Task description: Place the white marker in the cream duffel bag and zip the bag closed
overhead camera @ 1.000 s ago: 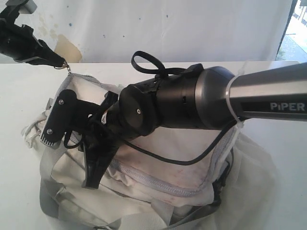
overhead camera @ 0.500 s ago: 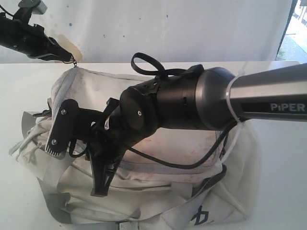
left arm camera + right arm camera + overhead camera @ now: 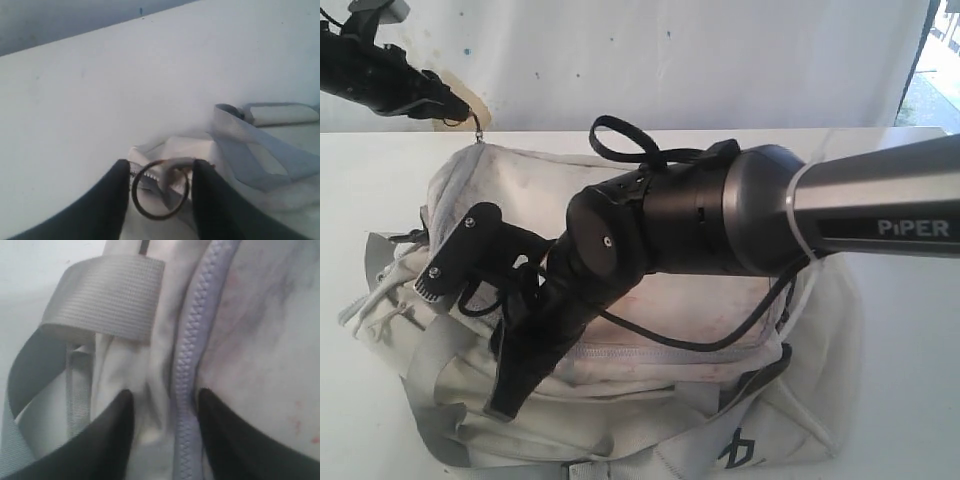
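- The cream bag is lying on the white desk. It is filling the left and middle of the desk toward the near edge, with one end pointing at the far left corner.
- The white marker is not showing in any view. Judging by the closed zip, it is probably lying inside the bag, though this cannot be checked.
- The zip is running with its teeth meshed along the stretch the right wrist view shows. No gaping mouth is showing in the exterior view either.
- The left gripper is hovering at the bag's far left end with its jaws standing apart, released. The metal ring of the zip pull is sitting between them, with a slim gap on each side.
- The right gripper is reaching across to the left part of the bag. Its jaws are spread, straddling the zip and a fold of cloth beside a grey strap, and are clamping nothing.
- The step in hand appears to be the very end of the closing, with both grippers letting go of the bag.
- The next move is calling for a clean retreat. The left gripper should be backing straight off so the ring is not snagging a finger, and the right one rising without dragging the cloth.
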You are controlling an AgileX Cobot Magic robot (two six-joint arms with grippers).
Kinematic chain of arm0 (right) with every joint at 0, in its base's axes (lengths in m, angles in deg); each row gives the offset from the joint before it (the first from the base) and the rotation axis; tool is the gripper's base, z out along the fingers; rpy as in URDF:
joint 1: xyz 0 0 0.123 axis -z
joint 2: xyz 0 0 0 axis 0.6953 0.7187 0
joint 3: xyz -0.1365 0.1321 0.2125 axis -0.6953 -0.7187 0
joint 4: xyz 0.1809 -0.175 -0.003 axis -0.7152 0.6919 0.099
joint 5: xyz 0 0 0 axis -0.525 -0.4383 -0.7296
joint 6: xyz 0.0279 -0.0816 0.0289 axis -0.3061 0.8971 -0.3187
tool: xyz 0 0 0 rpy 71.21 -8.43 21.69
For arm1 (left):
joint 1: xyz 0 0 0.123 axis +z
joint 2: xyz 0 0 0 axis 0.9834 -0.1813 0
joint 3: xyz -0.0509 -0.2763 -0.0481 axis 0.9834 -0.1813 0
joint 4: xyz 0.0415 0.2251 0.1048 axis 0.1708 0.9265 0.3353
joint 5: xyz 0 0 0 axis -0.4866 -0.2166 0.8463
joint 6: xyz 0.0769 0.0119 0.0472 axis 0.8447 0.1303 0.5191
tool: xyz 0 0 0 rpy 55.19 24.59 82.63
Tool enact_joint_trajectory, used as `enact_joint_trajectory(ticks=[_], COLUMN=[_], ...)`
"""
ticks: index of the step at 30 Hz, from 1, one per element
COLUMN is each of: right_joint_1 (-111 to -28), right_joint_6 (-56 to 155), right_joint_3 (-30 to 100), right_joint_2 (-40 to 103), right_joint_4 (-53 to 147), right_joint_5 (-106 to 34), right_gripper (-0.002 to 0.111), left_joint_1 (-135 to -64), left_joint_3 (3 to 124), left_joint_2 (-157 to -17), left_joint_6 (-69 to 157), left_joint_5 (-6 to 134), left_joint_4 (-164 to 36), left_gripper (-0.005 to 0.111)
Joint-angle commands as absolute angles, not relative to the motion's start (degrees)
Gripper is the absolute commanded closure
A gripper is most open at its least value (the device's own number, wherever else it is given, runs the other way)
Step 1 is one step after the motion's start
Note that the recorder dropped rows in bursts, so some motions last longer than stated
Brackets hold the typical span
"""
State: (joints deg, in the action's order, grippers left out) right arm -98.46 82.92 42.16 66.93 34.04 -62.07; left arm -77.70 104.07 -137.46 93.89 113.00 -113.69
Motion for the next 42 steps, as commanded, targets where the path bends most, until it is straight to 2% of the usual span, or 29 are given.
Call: enact_joint_trajectory(ticks=[1,3,6,11,13,16,20,23,29,42], right_joint_1=[-98.9,-98.9,-98.9,-98.8,-98.2,-96.2,-91.7,-87.4,-76.5,-45.9], right_joint_6=[73.8,70.7,66.5,53.4,47.7,43.0,42.1,42.1,42.3,50.2], right_joint_3=[44.4,45.9,48.0,50.6,51.0,51.0,51.0,51.0,51.0,50.8], right_joint_2=[67.0,67.0,66.5,64.1,62.6,60.3,57.6,56.1,54.4,53.2], right_joint_4=[33.4,33.4,33.4,34.1,34.1,34.1,34.2,34.4,35.4,38.4], right_joint_5=[-64.4,-65.1,-67.1,-70.5,-72.4,-75.9,-83.6,-88.7,-93.8,-100.7], right_gripper=[0.039,0.035,0.035,0.036,0.042,0.057,0.078,0.090,0.106,0.108], left_joint_1=[-76.9,-76.9,-76.9,-76.9,-76.9,-76.9,-76.9,-76.9,-76.9,-76.9], left_joint_3=[105.0,105.0,105.0,105.0,104.9,104.6,104.6,104.6,102.4,81.8], left_joint_2=[-134.8,-133.7,-131.4,-128.0,-126.8,-125.3,-123.7,-122.5,-119.9,-107.9], left_joint_6=[85.1,80.6,70.1,60.6,57.5,54.2,51.3,49.2,47.9,41.9], left_joint_5=[111.0,111.2,112.4,119.1,122.6,127.4,131.5,133.9,133.9,130.9], left_joint_4=[-107.8,-102.8,-93.0,-81.8,-79.4,-77.7,-77.5,-77.5,-76.9,-66.2], left_gripper=[0.048,0.048,0.051,0.065,0.078,0.105,0.107,0.107,0.107,0.107])
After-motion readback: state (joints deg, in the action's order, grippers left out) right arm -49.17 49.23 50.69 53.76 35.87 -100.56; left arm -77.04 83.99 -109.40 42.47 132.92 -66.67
